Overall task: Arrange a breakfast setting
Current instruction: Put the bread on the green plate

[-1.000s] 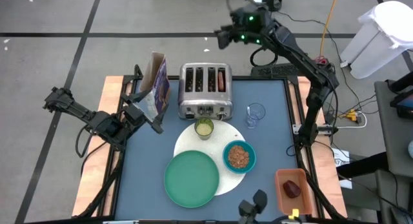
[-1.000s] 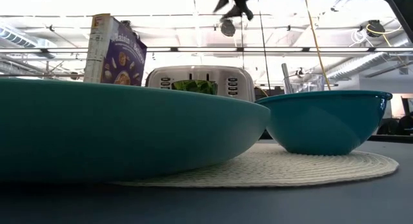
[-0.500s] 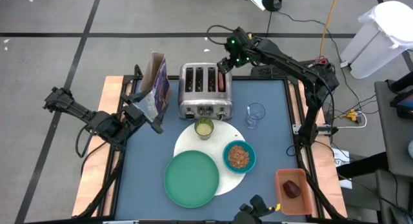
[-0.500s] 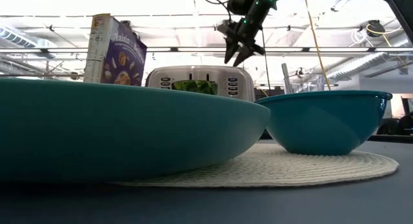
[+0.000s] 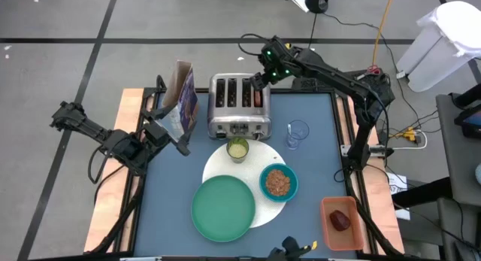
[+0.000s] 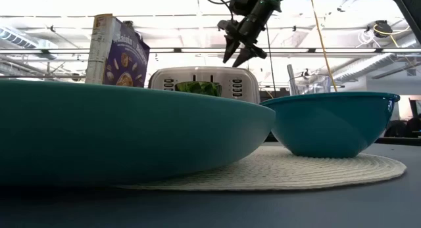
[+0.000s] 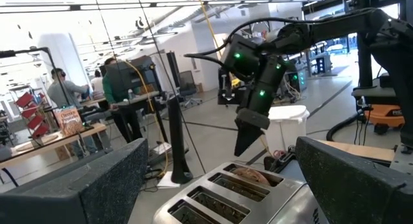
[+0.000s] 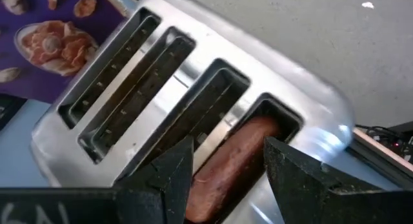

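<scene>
The right hand (image 5: 259, 79) is poised above the toaster (image 5: 239, 104) at the far edge of the worktop (image 5: 316, 159), fingers parted and empty, lined up over the end slot where the brown pastry (image 8: 232, 162) is seen sitting. Only the pastry's rounded top is exposed above the slot, so that edge is judged the sole place to take hold. It is likely light and soft, easily crushed or torn by a hard squeeze, and it could snag on the slot walls if lifted at a slant.

The left hand (image 5: 161, 133) is parked by the cereal box (image 5: 180, 103) near the left edge, fingers spread, nothing held.

A white mat (image 5: 218, 167), green plate (image 5: 223, 208), teal bowl (image 5: 279, 182), small cup (image 5: 237, 148) and glass (image 5: 297, 133) are laid out on the dark blue surface. A busy workshop with people at benches is glimpsed beyond.
</scene>
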`<state>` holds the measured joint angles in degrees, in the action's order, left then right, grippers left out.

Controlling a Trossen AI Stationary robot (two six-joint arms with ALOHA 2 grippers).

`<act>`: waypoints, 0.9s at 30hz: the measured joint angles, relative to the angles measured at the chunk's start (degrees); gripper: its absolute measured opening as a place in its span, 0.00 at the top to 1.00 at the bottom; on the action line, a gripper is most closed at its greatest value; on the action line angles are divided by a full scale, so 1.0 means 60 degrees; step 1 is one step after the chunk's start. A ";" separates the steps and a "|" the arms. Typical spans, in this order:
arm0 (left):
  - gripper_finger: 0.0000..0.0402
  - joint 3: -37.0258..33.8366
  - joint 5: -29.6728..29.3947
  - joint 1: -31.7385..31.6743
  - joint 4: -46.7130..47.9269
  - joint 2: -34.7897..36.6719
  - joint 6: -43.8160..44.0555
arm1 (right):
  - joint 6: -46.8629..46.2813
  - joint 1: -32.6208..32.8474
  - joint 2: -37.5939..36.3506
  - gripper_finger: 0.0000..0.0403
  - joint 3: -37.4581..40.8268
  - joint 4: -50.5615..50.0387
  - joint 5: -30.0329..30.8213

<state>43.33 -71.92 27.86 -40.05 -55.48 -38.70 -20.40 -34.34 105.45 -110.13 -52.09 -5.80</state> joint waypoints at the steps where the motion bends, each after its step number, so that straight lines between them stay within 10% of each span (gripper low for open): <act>1: 0.02 0.0000 0.0000 -0.0004 0.0000 0.0000 0.0000 | -0.0011 0.0081 0.0000 0.55 0.0000 0.0009 0.0003; 27: 0.02 0.0000 0.0000 -0.0004 0.0000 0.0000 -0.0004 | -0.0747 0.0743 -0.0029 0.58 0.1552 0.0833 0.1505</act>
<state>43.33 -71.92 27.84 -40.05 -55.48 -38.72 -24.88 -29.89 105.27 -100.82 -47.09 3.23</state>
